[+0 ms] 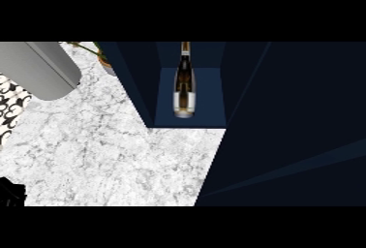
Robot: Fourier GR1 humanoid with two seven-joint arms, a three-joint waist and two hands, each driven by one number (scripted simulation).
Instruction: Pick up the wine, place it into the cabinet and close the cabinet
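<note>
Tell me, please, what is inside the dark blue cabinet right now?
Inside the dark blue cabinet a single dark glass wine bottle stands on its blue shelf floor. The cabinet's dark walls and door cover the rest of the interior, so anything further in cannot be seen.

At the far left a grey rounded object is cut off by the picture's left and top edges. A bit of a black hand [10, 193] sits at the near left corner, mostly out of view; how its fingers stand cannot be told. Far off, beside the cabinet [286, 121], a few green leaves [91, 47] and a curved rim [107, 65] show, the rest hidden. The bottle's [184, 87] neck meets the top edge. The cabinet runs off the right side.
</note>
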